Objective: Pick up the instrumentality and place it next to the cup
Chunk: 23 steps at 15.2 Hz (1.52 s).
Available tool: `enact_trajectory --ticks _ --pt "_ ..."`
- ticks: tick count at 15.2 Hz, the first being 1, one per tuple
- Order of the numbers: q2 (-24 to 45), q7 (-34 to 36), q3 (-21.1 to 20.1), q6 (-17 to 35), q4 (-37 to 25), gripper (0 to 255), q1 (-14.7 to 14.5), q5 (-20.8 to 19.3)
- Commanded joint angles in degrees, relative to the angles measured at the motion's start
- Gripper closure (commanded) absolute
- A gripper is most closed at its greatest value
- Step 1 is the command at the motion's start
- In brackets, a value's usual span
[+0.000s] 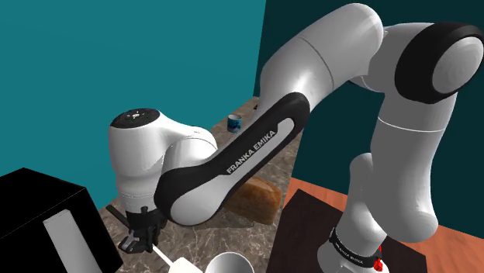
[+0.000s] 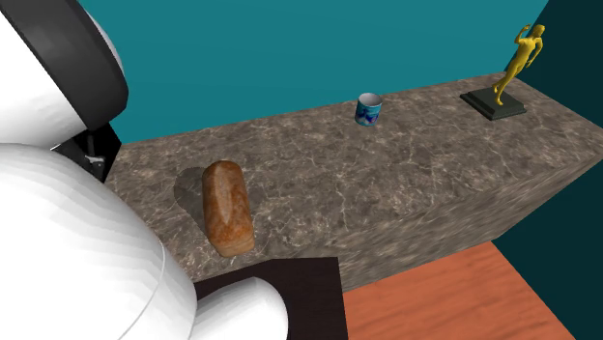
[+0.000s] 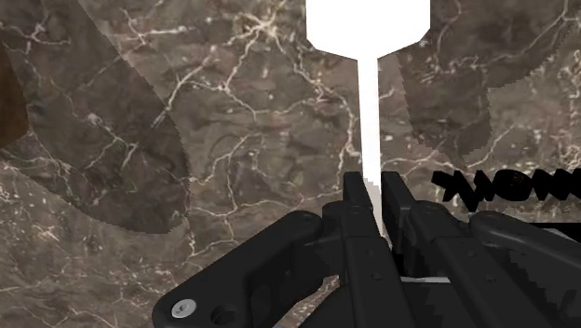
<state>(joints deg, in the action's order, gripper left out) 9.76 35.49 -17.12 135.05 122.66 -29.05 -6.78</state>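
The gripper (image 3: 374,189) is pinched tight on the thin stem of the white utensil (image 3: 370,102), perhaps a spatula, over the marbled counter (image 2: 387,193). A brown loaf (image 2: 227,208) lies beyond, roughly toward the blue cup (image 2: 368,109) by the teal wall (image 2: 242,48). A yellow figurine (image 2: 519,60) stands farthest.

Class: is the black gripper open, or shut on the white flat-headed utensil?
Shut on it: the black gripper clasps the thin handle of the white flat-headed utensil between its fingers.

Domestic room, kitchen-like: brown marbled table (image 2: 406,193) mid-frame carrying bread loaf (image 2: 227,208), blue cup (image 2: 368,109), gold figurine (image 2: 517,60); teal walls (image 2: 242,48) above, wood floor (image 2: 435,299) lower right.
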Motion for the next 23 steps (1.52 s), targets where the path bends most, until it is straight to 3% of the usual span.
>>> enact_trajectory --ticks 1,19,23 --pt "0.8 0.42 0.11 1.48 0.7 255 -0.1 -0.49" --pt "11.31 4.9 2.72 13.13 2.4 255 -1.91 -6.51" --pt "11.7 5.06 2.86 13.49 2.38 255 -2.02 -6.72"
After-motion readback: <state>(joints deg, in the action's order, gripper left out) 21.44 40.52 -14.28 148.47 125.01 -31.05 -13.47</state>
